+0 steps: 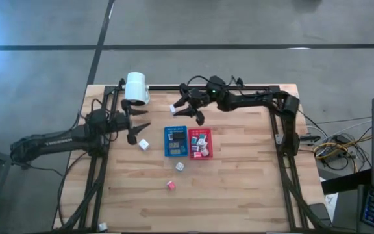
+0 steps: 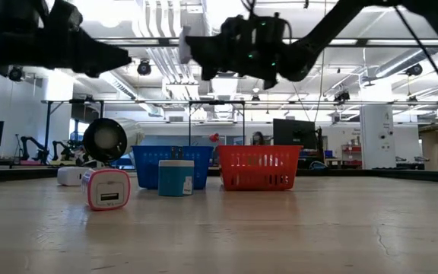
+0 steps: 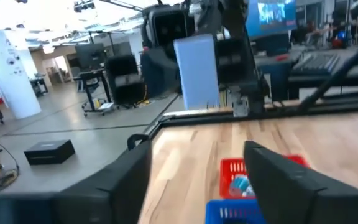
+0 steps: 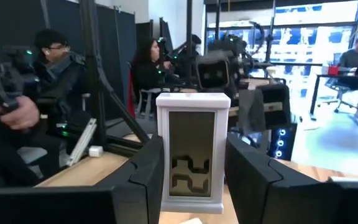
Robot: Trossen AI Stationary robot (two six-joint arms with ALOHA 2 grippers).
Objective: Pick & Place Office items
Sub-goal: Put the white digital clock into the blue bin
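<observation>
- The right claw (image 1: pixel 179 104) is hovering above the far part of the table (image 1: pixel 239 188), behind the blue tray (image 1: pixel 175 141), and is gripping a white rectangular block with a grey screen (image 4: pixel 192 158) between its fingers.
- The left claw (image 1: pixel 139 129) is hanging with its fingers spread wide and holding nothing; a small white cube (image 1: pixel 144 145) is lying on the table just beside its tips.
- The blue tray and the red tray (image 1: pixel 199 143) are sitting side by side, touching, each holding small items.
- A white cube (image 1: pixel 180 167) and a pink cube (image 1: pixel 171 185) are lying on the table nearer the front.
- A big white cylinder (image 1: pixel 136 88) is lying near the far edge.
</observation>
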